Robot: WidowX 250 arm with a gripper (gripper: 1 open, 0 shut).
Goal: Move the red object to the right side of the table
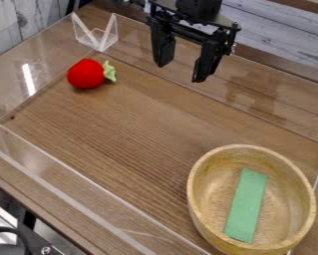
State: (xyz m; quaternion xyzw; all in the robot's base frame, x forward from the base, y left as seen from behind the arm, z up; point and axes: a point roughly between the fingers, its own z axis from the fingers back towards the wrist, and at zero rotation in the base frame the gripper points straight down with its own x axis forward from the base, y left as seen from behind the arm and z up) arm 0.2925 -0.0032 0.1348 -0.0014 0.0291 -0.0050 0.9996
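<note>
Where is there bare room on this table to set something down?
Most of the table is bare: the wide middle stretch between the red toy at the back left and the bowl at the front right. The front right corner is crowded by the bowl, which holds a green strip. The open gripper hangs over the back.

A small round red object (86, 74), strawberry-like with a green leafy cap pointing right, lies on its side at the far left of a brown wood-grain table (135, 129) edged by low clear walls.
</note>
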